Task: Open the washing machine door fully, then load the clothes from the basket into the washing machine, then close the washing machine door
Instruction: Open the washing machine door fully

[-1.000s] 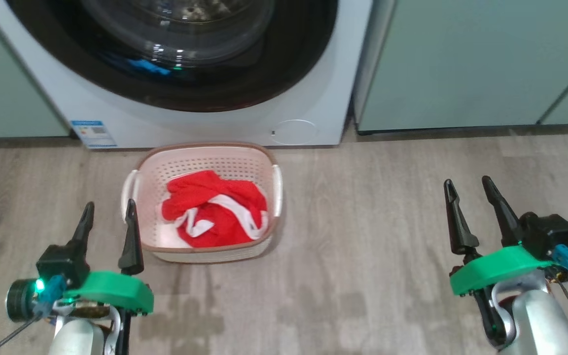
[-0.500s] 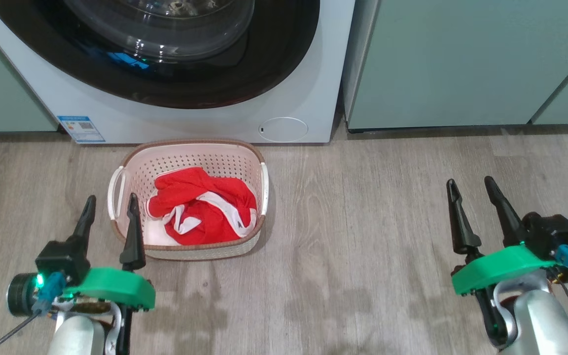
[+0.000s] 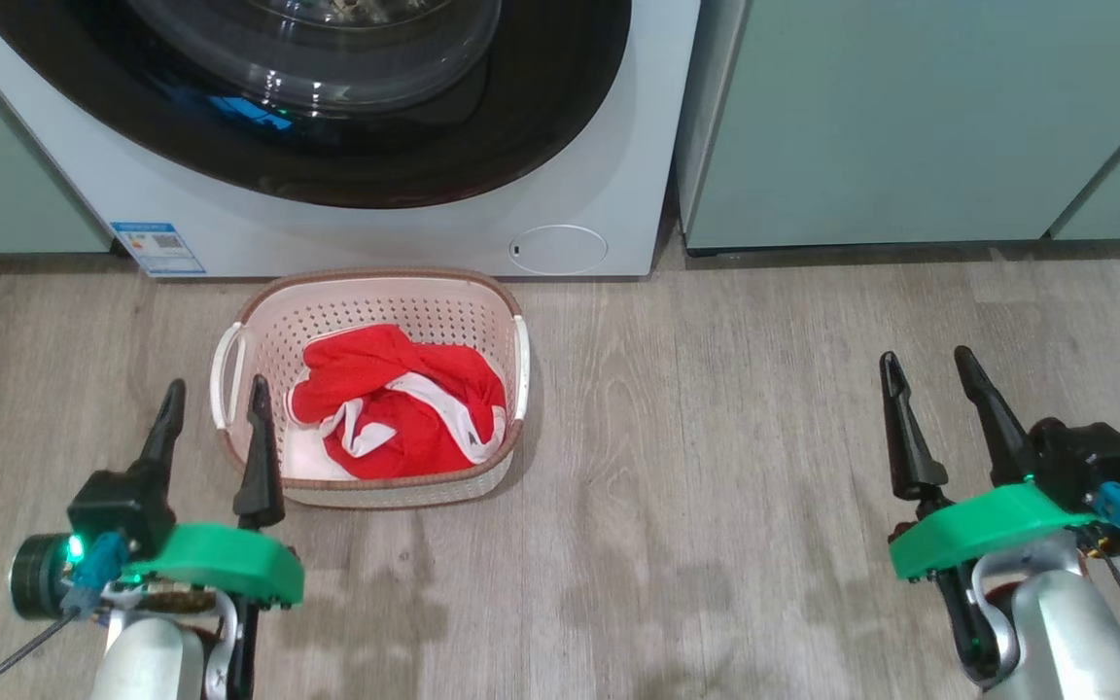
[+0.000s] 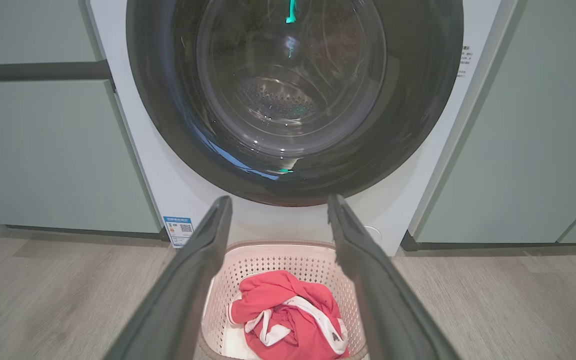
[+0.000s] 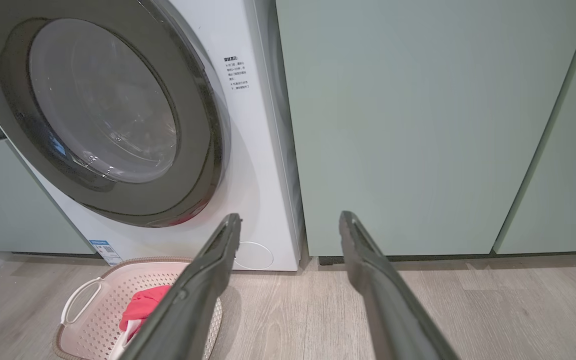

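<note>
Door shut, clothes in the basket, both grippers wide and empty.

The washer (image 3: pixel 638 185) stands between green cabinets (image 3: pixel 910 117) with its door (image 3: pixel 541 126) closed against the front. The basket (image 3: pixel 375 276) sits on the wood floor (image 3: pixel 716 437) just before the washer, below the door, with the red clothes (image 3: pixel 395 413) heaped inside. The left gripper (image 3: pixel 217 384) hovers by the basket's near left corner, fingers spread, holding nothing. The right gripper (image 3: pixel 923 355) hangs well apart to the right, above the floor, equally wide.

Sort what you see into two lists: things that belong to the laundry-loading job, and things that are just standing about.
Belongs to the job: washing machine, washing machine door, basket, clothes.
Just there: green cabinets, wooden floor.
</note>
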Motion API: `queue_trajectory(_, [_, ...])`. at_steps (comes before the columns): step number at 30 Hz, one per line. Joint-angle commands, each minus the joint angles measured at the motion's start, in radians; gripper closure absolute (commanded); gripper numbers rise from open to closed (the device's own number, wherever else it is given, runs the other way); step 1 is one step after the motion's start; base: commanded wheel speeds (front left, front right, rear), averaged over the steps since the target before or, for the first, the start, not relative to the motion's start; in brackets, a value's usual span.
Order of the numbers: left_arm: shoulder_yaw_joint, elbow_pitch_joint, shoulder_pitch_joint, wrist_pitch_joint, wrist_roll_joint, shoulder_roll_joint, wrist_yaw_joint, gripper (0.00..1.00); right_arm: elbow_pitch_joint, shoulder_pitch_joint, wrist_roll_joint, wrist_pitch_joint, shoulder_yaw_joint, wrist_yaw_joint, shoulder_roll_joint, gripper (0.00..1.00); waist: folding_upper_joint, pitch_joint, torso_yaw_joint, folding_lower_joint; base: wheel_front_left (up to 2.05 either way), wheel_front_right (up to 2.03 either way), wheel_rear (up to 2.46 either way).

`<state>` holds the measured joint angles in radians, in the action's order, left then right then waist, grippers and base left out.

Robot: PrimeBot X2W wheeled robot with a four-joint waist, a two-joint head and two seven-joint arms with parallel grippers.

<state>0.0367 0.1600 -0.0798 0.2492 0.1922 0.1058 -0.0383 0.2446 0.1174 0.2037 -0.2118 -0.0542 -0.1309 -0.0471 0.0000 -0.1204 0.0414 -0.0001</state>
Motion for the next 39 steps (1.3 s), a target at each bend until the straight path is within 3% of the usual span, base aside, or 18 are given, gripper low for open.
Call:
queue_trajectory(1, [-0.037, -0.037, -0.039, 0.013, -0.007, 0.012, -0.003, 0.0, -0.029, 0.045, 0.003, -0.013, 0.025, 0.0, -0.003, 0.0, 0.0, -0.001, 0.0, 0.0001, 0.0, 0.0, 0.0])
queue_trajectory(13, [-0.044, -0.037, -0.039, 0.013, -0.012, 0.006, -0.005, 0.0, -0.028, 0.048, 0.006, -0.015, 0.028, 0.0, -0.003, 0.0, 0.0, -0.005, 0.001, 0.0001, 0.0, 0.0, 0.0])
queue_trajectory(14, [-0.045, -0.037, -0.04, 0.013, -0.011, 0.006, -0.004, 0.0, -0.028, 0.048, 0.007, -0.015, 0.028, 0.0, -0.003, 0.27, 0.0, -0.005, 0.001, 0.0001, 0.0, 0.0, 0.0])
queue_trajectory(15, [-0.046, -0.037, -0.04, 0.013, -0.01, 0.006, -0.004, 0.0, -0.029, 0.049, 0.008, -0.017, 0.028, 0.0, -0.003, 0.83, 0.0, -0.006, 0.0, 0.0001, 0.0, 0.0, 0.0])
queue_trajectory(16, [-0.046, -0.037, -0.041, 0.013, -0.01, 0.005, -0.003, 0.0, -0.03, 0.05, 0.01, -0.018, 0.028, 0.0, -0.003, 1.0, 0.0, -0.007, 0.0, 0.0001, 0.0, 0.0, 0.0])
queue_trajectory(22, [-0.049, -0.042, -0.048, 0.013, -0.008, 0.004, 0.0, 0.0, -0.036, 0.059, 0.055, -0.022, 0.022, 0.0, -0.003, 1.0, 0.0, -0.016, -0.002, 0.0001, 0.0, 0.0, 0.0])
queue_trajectory(28, [-0.054, -0.063, -0.061, 0.013, -0.001, -0.001, 0.001, 0.0, -0.063, 0.101, 0.255, -0.032, 0.016, 0.0, -0.003, 1.0, 0.0, -0.043, -0.006, 0.0001, 0.0, 0.0, 0.0])
queue_trajectory(31, [-0.056, -0.08, -0.07, 0.013, 0.003, -0.003, 0.002, 0.0, -0.077, 0.144, 0.401, -0.036, 0.019, 0.0, -0.003, 1.0, 0.0, -0.063, -0.008, 0.0001, 0.0, 0.0, 0.0])
queue_trajectory(33, [-0.054, -0.098, -0.083, 0.013, 0.004, -0.005, 0.003, 0.0, -0.073, 0.204, 0.593, -0.033, 0.018, 0.0, -0.003, 1.0, 0.0, -0.091, -0.014, 0.0001, 0.0, 0.0, 0.0])
queue_trajectory(39, [-0.049, -0.132, -0.134, 0.013, 0.005, -0.007, 0.014, 0.0, -0.036, 0.372, 0.948, 0.023, -0.025, 0.0, -0.003, 1.0, 0.0, -0.178, -0.038, 0.0001, 0.0, 0.0, 0.0])
